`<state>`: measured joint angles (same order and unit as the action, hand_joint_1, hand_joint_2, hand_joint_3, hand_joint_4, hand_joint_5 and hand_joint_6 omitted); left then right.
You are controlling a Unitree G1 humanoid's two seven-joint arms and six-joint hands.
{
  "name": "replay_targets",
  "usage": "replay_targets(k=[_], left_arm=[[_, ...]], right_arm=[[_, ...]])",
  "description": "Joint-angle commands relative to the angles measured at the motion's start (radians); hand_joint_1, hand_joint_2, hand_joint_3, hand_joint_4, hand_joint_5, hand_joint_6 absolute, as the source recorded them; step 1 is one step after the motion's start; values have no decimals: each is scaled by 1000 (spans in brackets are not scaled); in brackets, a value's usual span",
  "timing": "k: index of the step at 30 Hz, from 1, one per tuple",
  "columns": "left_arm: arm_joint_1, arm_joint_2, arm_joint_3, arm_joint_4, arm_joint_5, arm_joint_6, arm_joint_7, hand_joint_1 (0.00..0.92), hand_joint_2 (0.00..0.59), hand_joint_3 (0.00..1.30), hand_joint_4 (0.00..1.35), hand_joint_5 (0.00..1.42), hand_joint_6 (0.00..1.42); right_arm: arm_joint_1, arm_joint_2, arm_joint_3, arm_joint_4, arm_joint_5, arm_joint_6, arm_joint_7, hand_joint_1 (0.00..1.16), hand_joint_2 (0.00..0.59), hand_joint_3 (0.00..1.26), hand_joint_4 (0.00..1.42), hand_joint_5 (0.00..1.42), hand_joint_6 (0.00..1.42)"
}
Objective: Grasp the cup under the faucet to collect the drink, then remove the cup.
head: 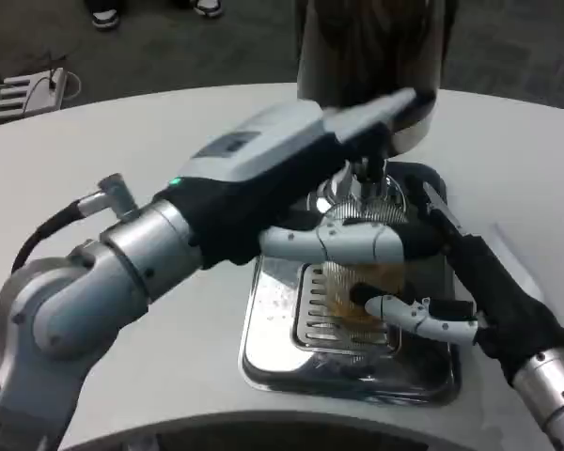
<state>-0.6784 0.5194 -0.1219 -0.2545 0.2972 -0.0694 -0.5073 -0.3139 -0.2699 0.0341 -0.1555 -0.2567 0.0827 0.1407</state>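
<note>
The left hand [357,240] reaches the faucet [362,174], its grip unclear, while the right hand [423,315] is open around the cup [352,287] standing on the tray [273,348] to catch drink.

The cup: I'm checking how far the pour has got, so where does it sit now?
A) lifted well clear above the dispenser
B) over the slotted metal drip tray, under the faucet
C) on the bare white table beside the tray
B: the clear cup, amber liquid inside, stands over the drip tray below the faucet, with the right hand at it.
</note>
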Motion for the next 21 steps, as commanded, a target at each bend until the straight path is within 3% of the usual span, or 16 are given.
replay_targets(k=[1, 9, 21], left_arm=[[60, -46, 65, -10, -36, -67, 103, 0, 94, 25, 0, 43, 14], [183, -88, 155, -38, -95, -126, 201, 0, 105, 76, 25, 110, 63], [565, -67, 332, -203, -118, -88, 202, 0, 114, 111, 56, 146, 96]], right_arm=[[-15, 7, 6, 14, 2, -12, -11, 781, 224, 0, 0, 0, 13], [-22, 9, 10, 20, 12, -11, -3, 782, 224, 0, 0, 0, 28], [-68, 45, 46, 89, 11, -33, -18, 782, 224, 0, 0, 0, 56]])
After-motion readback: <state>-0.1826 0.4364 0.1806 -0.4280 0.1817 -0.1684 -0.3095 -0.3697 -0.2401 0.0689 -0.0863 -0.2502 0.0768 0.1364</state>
